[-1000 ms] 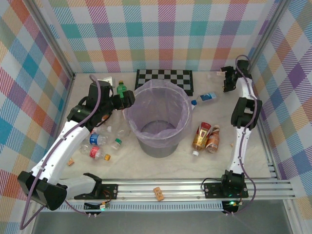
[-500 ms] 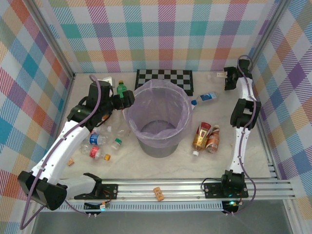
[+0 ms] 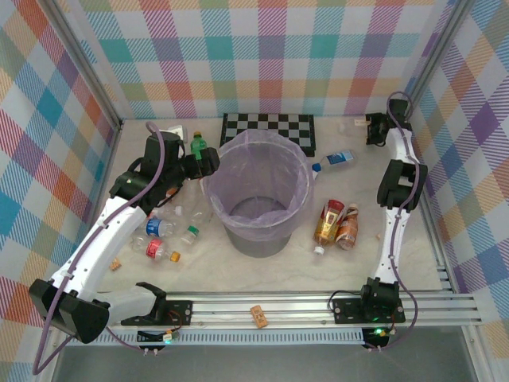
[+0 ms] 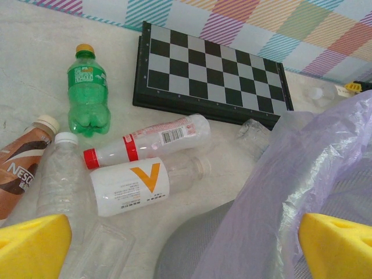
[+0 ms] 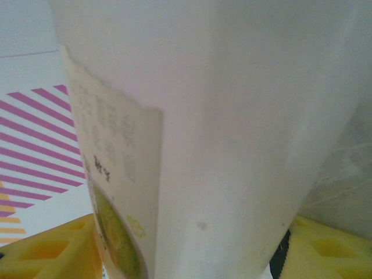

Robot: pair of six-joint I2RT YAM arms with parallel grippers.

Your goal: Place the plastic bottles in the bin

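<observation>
The bin (image 3: 256, 241), a grey bucket lined with a lavender bag (image 4: 302, 174), stands mid-table (image 3: 413, 267) exactly where it stood a second ago, its inside showing bag folds over a grey floor; every bottle I can make out lies outside it. The left arm has not moved: the left gripper (image 3: 203, 163) hangs at the bin's left rim, fingers spread wide, with rim and bag between them. The right gripper (image 3: 374, 126) has crept further toward the far right corner; its wrist view shows a white labelled container (image 5: 232, 116) between the yellow fingers (image 5: 46, 253), and whether they press it I cannot tell. The checkerboard (image 3: 269, 129) lies behind the bin. Left of the bin, unmoved, lie a green bottle (image 4: 88, 99), a red-capped clear bottle (image 4: 151, 139), an orange-marked bottle (image 4: 133, 185) and a brown Nescafé bottle (image 4: 20, 171). On the bin's right are a blue-labelled bottle (image 3: 337, 158) and an amber pair (image 3: 338, 224) lying side by side. A tan block (image 3: 258, 316) rests on the front rail
</observation>
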